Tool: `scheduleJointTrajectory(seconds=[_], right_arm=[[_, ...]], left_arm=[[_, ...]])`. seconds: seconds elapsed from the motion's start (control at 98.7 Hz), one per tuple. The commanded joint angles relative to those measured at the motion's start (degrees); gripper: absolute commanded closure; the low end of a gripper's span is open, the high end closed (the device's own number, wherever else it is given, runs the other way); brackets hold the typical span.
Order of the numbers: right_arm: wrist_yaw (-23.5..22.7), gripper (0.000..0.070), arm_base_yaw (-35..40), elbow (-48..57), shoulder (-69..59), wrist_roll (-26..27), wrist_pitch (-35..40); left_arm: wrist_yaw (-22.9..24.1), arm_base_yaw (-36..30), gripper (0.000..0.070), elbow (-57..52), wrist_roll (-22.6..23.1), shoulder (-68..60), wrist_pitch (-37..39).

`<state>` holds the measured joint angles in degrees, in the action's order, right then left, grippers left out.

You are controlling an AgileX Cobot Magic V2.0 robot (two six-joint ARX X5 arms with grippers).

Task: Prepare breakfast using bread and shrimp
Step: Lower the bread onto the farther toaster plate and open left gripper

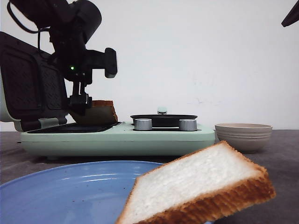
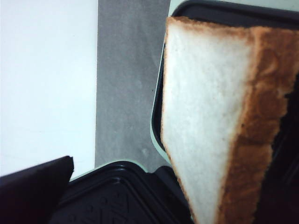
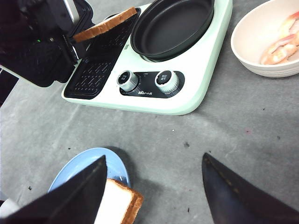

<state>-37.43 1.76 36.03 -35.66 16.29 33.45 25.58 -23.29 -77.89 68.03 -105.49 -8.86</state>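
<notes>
One slice of bread [image 1: 100, 113] [image 2: 205, 107] [image 3: 105, 25] leans tilted over the open sandwich maker's black grill plate [image 3: 96, 70]. My left gripper [image 1: 80, 105] [image 2: 180, 140] stands open round its near end. One finger [image 2: 32, 186] is well clear of the white face, and the other is hidden behind the crust. A second slice of bread [image 1: 201, 186] [image 3: 119, 205] lies on the blue plate [image 1: 70, 186] [image 3: 84, 163], overhanging its rim. Pink shrimp [image 3: 280, 44] lie in a beige bowl [image 1: 243, 135] [image 3: 247, 51]. My right gripper [image 3: 153, 172] hangs open, high above the plate and the grey table.
The mint-green breakfast maker [image 1: 117, 137] has its lid [image 1: 28, 88] raised at the left. A round black pan [image 1: 163, 119] [image 3: 170, 25] sits on its right half, with two silver knobs [image 3: 147, 80] in front. The bowl stands to the maker's right.
</notes>
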Motion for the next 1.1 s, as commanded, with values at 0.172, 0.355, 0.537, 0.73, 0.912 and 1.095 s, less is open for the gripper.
scheduleJointTrajectory(seconds=[0.172,0.355,0.537,0.73,0.912,1.095], right_arm=[[-0.02,0.0307,0.00,0.83,-0.22,-0.87,-0.37],[-0.02,0.0307,0.00,0.83,-0.22,-0.87,-0.35],[-0.04,0.0307,0.00,0.83,-0.22,-0.85,-0.35],[-0.04,0.0307,0.00,0.83,-0.22,-0.87,-0.37],[-0.04,0.0307,0.00,0.83,-0.22,-0.87,-0.37],[-0.04,0.0307,0.00,0.83,-0.22,-0.87,-0.37]], left_arm=[[0.13,-0.31,0.0000,-3.10,-0.20,-1.31,-2.43],[0.13,-0.37,0.0000,-3.10,-4.26,-1.29,-4.76],[-0.11,-0.59,0.0000,-3.13,-6.25,-0.94,-9.73],[-0.79,-0.59,0.0000,-3.13,-9.22,-0.52,-12.94],[-1.86,-0.59,0.0000,-3.13,-10.51,0.63,-12.87],[-1.38,-0.63,0.0085,-3.15,-10.71,2.27,-13.75]])
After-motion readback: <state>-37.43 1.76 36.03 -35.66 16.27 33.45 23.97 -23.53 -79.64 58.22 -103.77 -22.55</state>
